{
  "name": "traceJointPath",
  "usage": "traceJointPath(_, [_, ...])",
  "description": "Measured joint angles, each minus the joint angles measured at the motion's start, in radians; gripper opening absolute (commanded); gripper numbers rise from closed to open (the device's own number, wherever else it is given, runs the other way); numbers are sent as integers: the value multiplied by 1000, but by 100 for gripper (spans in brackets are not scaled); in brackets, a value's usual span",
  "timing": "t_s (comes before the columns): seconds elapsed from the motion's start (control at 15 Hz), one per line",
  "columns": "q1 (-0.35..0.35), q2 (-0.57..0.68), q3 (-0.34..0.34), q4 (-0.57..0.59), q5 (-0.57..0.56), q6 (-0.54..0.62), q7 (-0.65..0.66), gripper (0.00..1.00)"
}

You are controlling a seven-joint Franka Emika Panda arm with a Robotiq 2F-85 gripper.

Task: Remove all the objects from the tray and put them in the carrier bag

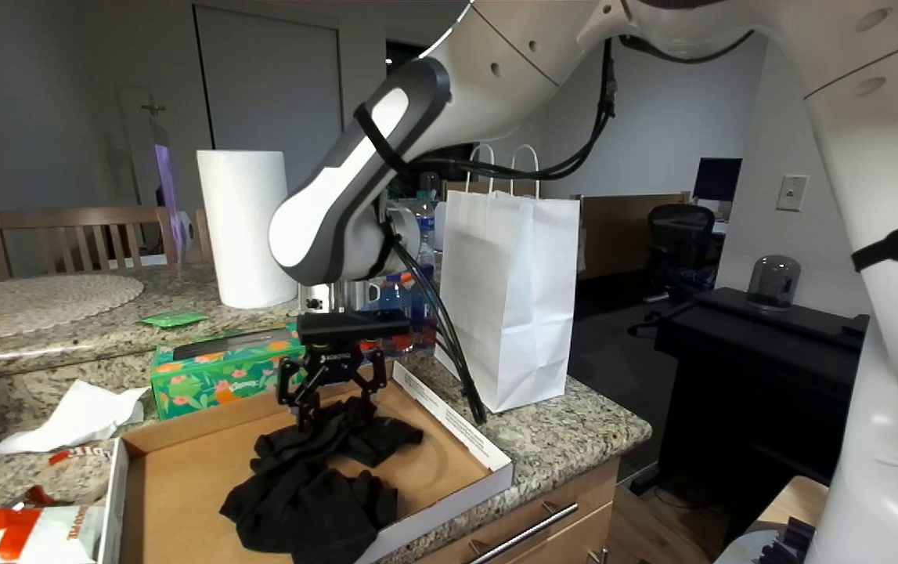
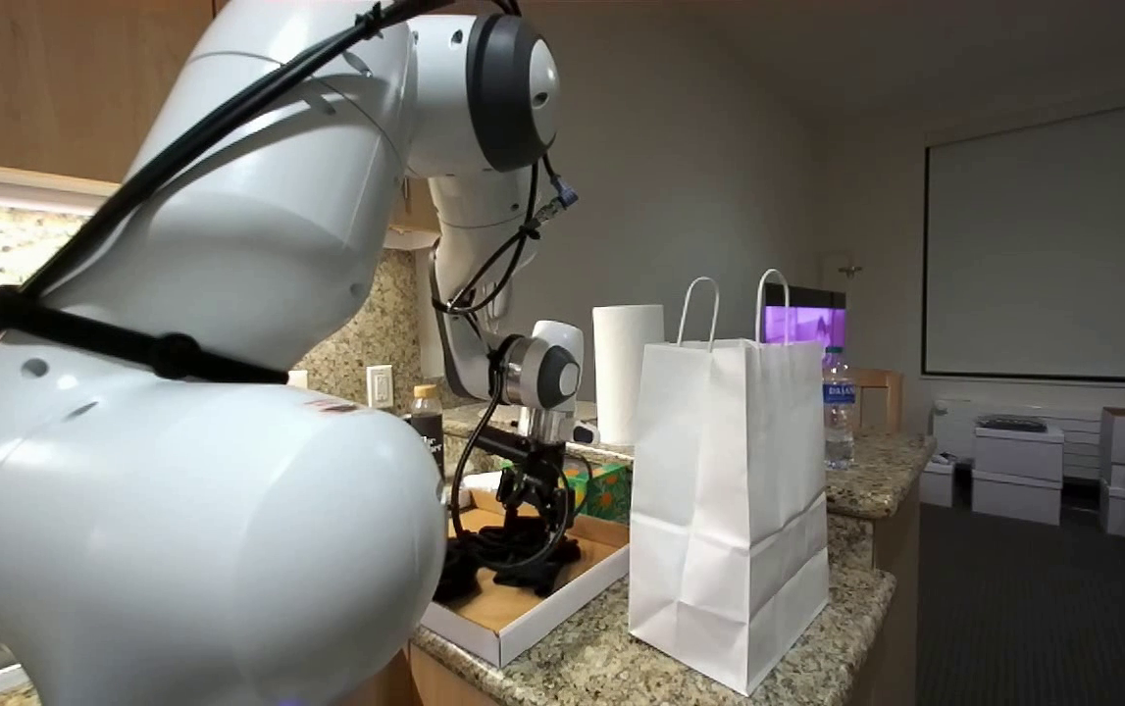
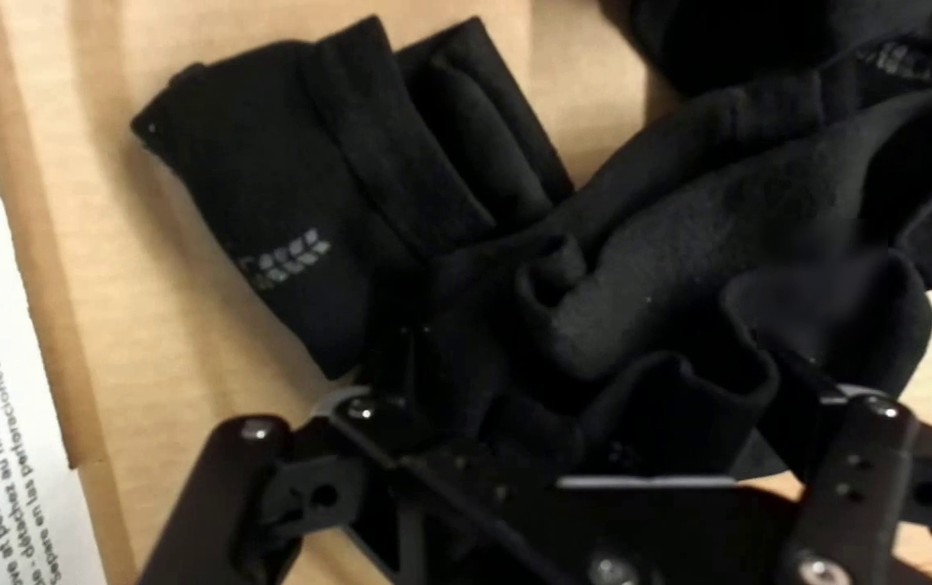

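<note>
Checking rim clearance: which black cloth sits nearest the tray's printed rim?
The leftmost black cloth in the wrist view; the other cloths lie farther from that rim.

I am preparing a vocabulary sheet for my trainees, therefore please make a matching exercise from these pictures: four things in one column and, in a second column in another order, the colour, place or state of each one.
Things
1. carrier bag
2. black cloth pieces
3. gripper
4. tissue box

Descriptions
A. crumpled, lying in the tray
B. green, with a flower pattern
C. white, upright beside the tray
D. jaws open, low over the tray

Right pairs: 1-C, 2-A, 3-D, 4-B
</note>
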Motion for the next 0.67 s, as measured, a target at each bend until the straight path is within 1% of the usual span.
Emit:
traceJointPath(0.07, [0,6,-1,-3,13,11,1,75])
traceJointPath(0.13, [1,12,-2,-4,19,19,9,74])
traceJointPath(0.2, [3,18,-3,-4,20,23,17,68])
traceJointPath(0.27, [5,23,-5,-4,20,24,30,60])
traceJointPath(0.67, [31,15,-22,-3,18,27,137,23])
